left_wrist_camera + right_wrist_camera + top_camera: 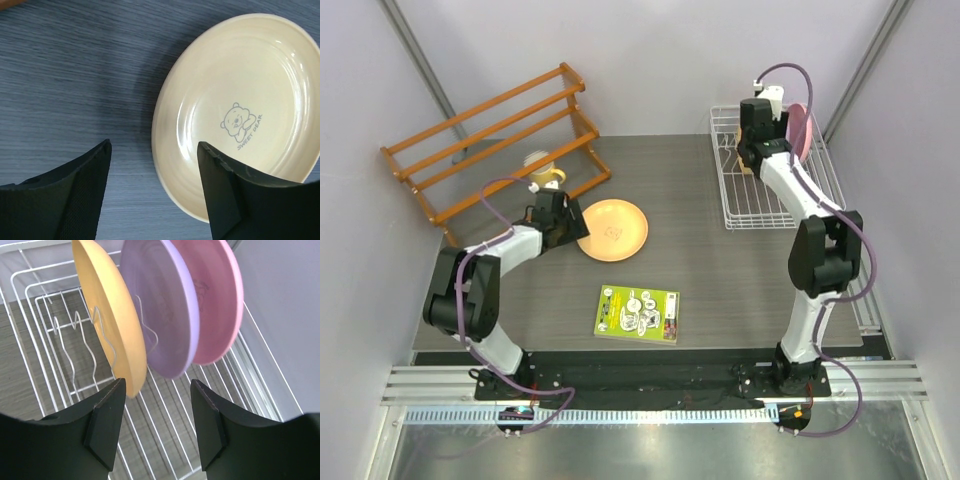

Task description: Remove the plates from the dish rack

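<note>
In the right wrist view, three plates stand on edge in the white wire dish rack (47, 347): orange-yellow (107, 315), lilac (160, 305) and pink (212, 295). My right gripper (157, 425) is open and empty just in front of their lower edges, touching none. In the top view it hovers over the rack (760, 205), where only the pink plate (798, 128) and a sliver of the orange-yellow one show. A fourth orange-yellow plate (612, 230) with a bear print lies flat on the table (235, 110). My left gripper (155, 190) is open and straddles its near-left rim; it sits at the plate's left edge in the top view (560, 222).
An orange-brown wooden slatted rack (490, 140) stands at the back left, with a small yellow-and-white object (545, 172) beside it. A green-and-yellow booklet (638, 313) lies near the front middle of the table. Walls close in at left, right and back.
</note>
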You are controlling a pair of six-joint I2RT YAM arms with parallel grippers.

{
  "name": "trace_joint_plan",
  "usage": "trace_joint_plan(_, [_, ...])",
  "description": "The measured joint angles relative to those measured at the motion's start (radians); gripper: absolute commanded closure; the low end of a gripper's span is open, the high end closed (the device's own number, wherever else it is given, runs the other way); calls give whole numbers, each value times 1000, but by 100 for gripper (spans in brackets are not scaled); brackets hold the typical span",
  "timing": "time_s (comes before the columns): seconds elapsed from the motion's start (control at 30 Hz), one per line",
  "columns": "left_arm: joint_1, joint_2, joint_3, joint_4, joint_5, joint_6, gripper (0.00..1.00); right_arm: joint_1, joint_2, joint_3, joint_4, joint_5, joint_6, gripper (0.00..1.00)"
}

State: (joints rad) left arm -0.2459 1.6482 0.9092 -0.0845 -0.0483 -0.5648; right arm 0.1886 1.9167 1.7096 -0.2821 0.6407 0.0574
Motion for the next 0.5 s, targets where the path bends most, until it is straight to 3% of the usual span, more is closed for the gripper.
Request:
trace_joint_plan(0.23, [-1, -135, 3, -29, -38, 4, 25, 0, 169, 169, 29, 18, -104, 47])
trace_joint_plan(0.4, [0, -211, 29, -40, -45, 14, 24, 0, 234, 229, 43, 61, -168, 74])
trace_joint_plan(0.47, [0, -222, 40, -42, -46, 19, 24, 0, 243, 232, 43, 68, -179, 79])
trace_joint_plan(0.5, [-1, -227, 43, -42, -47, 21, 24, 1, 244, 232, 43, 68, -184, 88])
